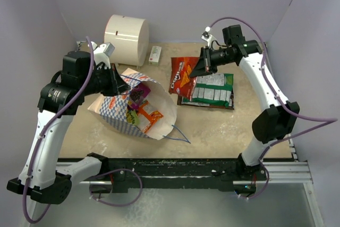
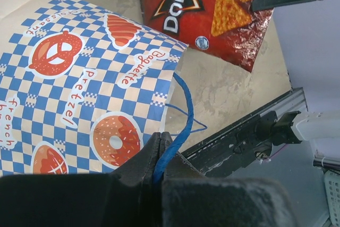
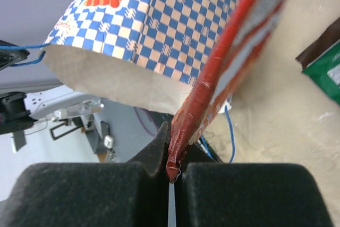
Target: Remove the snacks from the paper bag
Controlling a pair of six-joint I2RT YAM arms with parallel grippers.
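The blue-and-white checkered paper bag [image 1: 133,109] lies on its side on the table, mouth toward the front right, with purple, green and orange packets [image 1: 143,111] showing in its mouth. My left gripper [image 1: 121,84] is shut on the bag's blue cord handle [image 2: 178,131] and holds it up. My right gripper [image 1: 201,67] is shut on the right edge of the red-orange Doritos packet [image 1: 183,75], seen edge-on in the right wrist view [image 3: 212,78]. A green packet [image 1: 213,89] lies over a brown one [image 1: 204,104] to its right.
A big cream cylinder [image 1: 126,38] stands at the back left, with a small white-and-red box [image 1: 155,55] beside it. The bag's other cord handle [image 1: 178,134] trails on the table. A black rail [image 1: 175,166] runs along the near edge.
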